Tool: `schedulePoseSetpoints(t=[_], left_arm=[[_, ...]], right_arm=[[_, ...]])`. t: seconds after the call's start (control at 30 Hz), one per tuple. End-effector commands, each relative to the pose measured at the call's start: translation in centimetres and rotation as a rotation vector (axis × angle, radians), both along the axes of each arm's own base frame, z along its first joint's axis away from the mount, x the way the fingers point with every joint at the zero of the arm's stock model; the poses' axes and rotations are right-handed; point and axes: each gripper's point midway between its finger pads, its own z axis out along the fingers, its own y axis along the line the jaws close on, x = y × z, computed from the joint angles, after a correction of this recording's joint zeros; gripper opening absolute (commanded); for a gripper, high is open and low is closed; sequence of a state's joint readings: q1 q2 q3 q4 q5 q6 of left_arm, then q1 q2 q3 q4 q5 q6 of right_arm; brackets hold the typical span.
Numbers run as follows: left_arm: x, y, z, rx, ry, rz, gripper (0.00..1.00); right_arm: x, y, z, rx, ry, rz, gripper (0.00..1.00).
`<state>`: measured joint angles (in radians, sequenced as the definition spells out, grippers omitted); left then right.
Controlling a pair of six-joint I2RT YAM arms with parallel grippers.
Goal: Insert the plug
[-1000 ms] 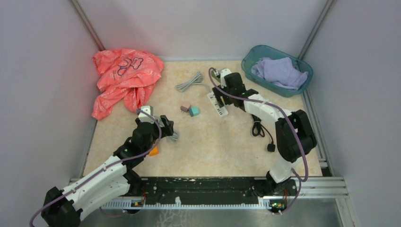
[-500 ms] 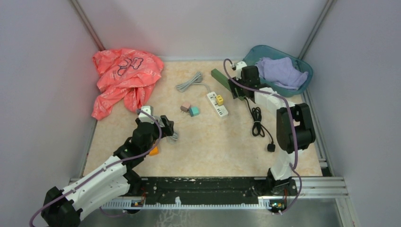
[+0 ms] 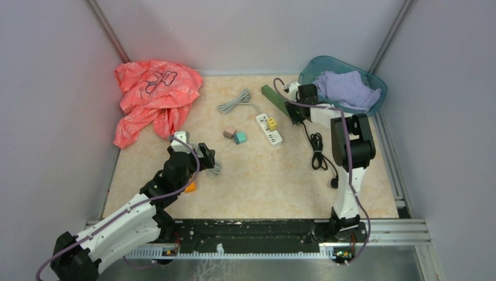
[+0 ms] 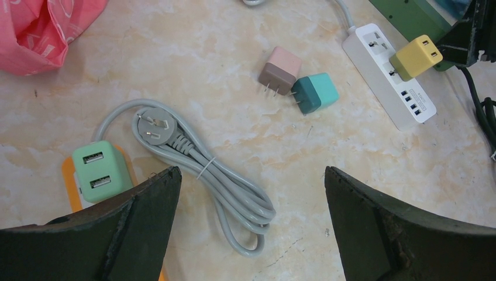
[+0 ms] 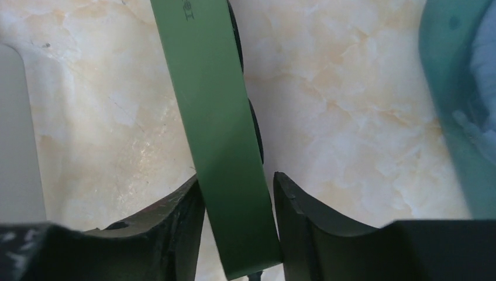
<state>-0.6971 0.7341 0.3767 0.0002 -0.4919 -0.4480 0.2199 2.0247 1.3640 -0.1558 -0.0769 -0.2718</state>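
A white power strip [image 3: 270, 133] lies mid-table with a yellow plug [image 3: 272, 123] standing in it; both show in the left wrist view, strip [image 4: 403, 108] and plug [image 4: 416, 55]. A green power strip [image 3: 272, 95] lies behind it, a black cord [image 3: 319, 153] trailing from it. My right gripper [image 3: 294, 111] is shut on the green strip's near end, which fills the gap between the fingers in the right wrist view [image 5: 219, 117]. My left gripper [image 4: 248, 172] is open and empty above a coiled grey cable [image 4: 222, 187].
Pink [image 4: 281, 70] and teal [image 4: 316, 93] adapters lie side by side. A green USB adapter [image 4: 99, 170] sits on an orange-and-white power strip. A second grey cord [image 3: 237, 100], a pink bag [image 3: 153, 93] and a teal basin [image 3: 310, 73] with a lilac cloth are at the back.
My right gripper left the white strip, leaving the yellow plug in it, moved back-right and closed on the green strip. The left arm has not moved.
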Motion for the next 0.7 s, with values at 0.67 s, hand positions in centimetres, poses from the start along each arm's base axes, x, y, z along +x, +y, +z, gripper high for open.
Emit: schedulePoseSetpoints(t=[0.67], left_arm=[[0.5,-0.2,2.3,-0.032,-0.062,0.012,0.97]], right_arm=[[-2.4,-0.4,11.6,-0.023,-0.284,0.027,0.0]])
